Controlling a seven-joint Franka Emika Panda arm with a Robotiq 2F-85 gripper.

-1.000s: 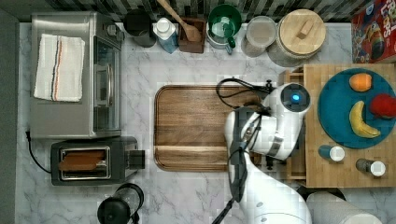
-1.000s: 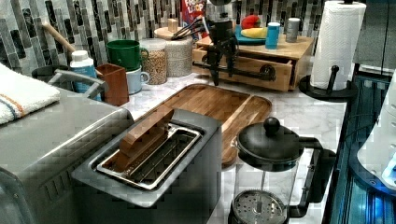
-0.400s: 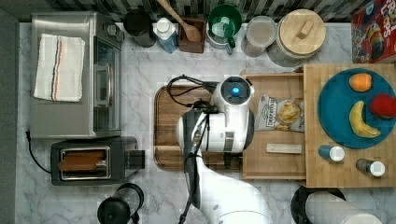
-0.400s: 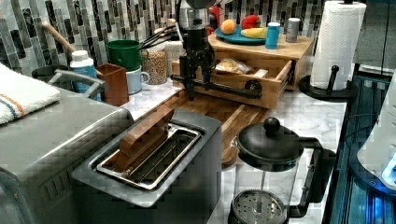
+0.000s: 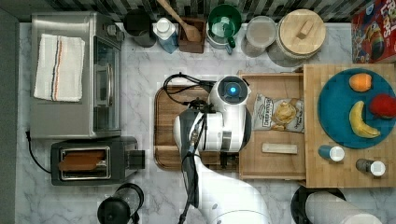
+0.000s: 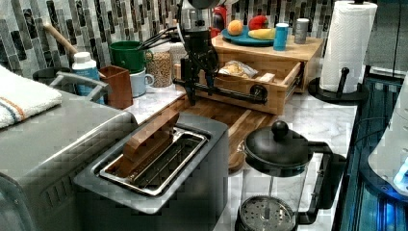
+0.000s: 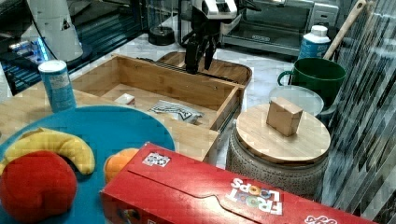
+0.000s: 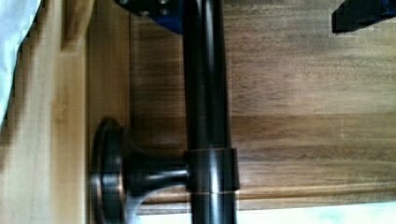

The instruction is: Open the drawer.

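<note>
Drawer (image 5: pixel 273 158) pulled open, hand (image 6: pixel 197 94) seemingly open around handle (image 8: pixel 206 112)

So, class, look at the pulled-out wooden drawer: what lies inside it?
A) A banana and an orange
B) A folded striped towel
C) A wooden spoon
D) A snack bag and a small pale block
D: the top view shows the drawer holding a snack bag and a small pale block.
</note>
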